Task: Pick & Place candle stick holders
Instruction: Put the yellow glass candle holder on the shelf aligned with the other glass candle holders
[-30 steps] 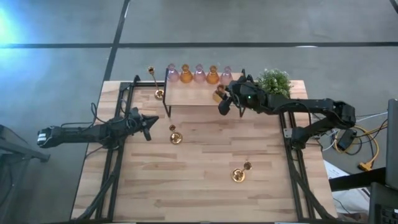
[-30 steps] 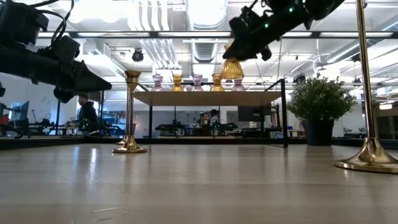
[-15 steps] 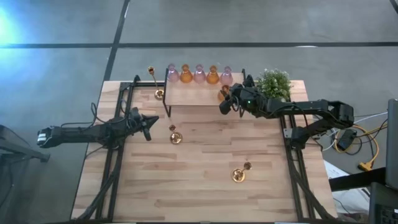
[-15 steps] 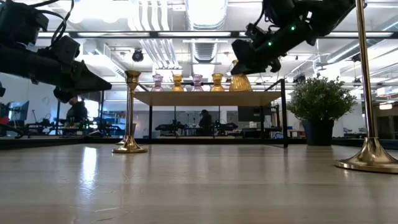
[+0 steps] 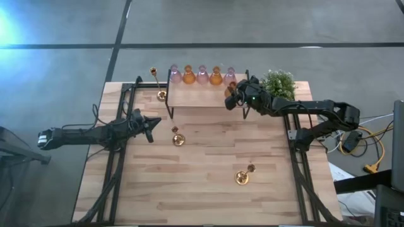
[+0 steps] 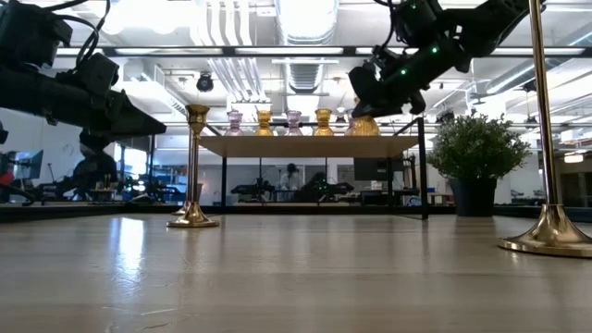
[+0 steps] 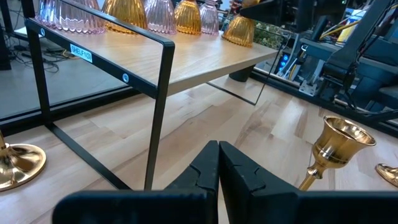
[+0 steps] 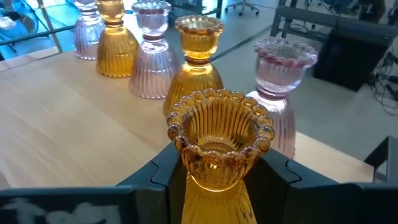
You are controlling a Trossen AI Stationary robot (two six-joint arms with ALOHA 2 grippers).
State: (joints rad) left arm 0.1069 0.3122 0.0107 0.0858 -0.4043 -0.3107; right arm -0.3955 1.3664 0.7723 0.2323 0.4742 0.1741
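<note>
An amber ribbed glass candle holder (image 8: 219, 146) is gripped by the right gripper (image 5: 232, 99) at the wooden shelf's (image 5: 199, 96) end.

Its base shows below the fingers. "SHELF1(3)" is read on a frame label (image 7: 81, 53). The left gripper (image 5: 149, 128) is held closed near a gold candlestick (image 5: 177, 137).

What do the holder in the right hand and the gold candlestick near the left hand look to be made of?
The amber holder in the right hand looks like translucent ribbed glass with a beaded rim; light passes through it. The gold candlestick looks like polished metal, likely brass, given its mirror-like reflections.
</note>
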